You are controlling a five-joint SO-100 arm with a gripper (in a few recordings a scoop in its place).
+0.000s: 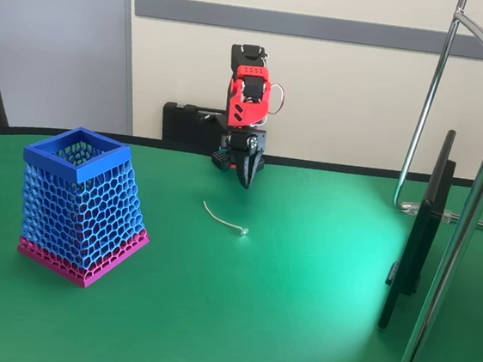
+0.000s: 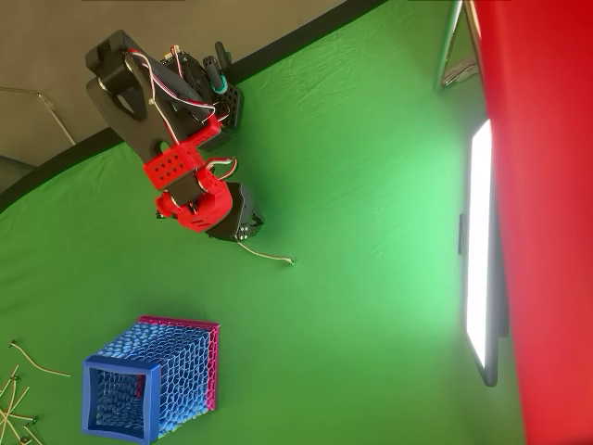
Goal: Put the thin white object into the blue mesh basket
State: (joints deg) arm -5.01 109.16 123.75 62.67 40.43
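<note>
Black fingers of the end effector [image 1: 245, 180] point straight down and come to a single tip, pressed together with nothing between them, hanging just above the green surface [image 1: 297, 308]. In the overhead view the end effector [image 2: 243, 232] sits under the red wrist housing [image 2: 190, 199], so its tip is mostly hidden there. Above it in the fixed view rises the red and black arm [image 1: 249, 91], folded compactly over its black base [image 1: 191, 124] at the far edge of the surface.

Just in front of the end effector and slightly to its left in the fixed view lies the thin white object [image 1: 223, 218], a short curved strand flat on the surface, with its small knob at the end farther from the tip. In the overhead view the thin white object [image 2: 267, 256] begins right beside the end effector; whether they touch cannot be told.

Well away to the left of the end effector in the fixed view stands the blue mesh basket [image 1: 77, 153], upright on its magenta band, its open square rim facing up. In the overhead view the blue mesh basket [image 2: 116, 371] appears near some pale thin sticks [image 2: 18, 389] at the picture's left edge.

A dark screen [image 1: 422, 226] on a stand is off to the right of the end effector in the fixed view.
</note>
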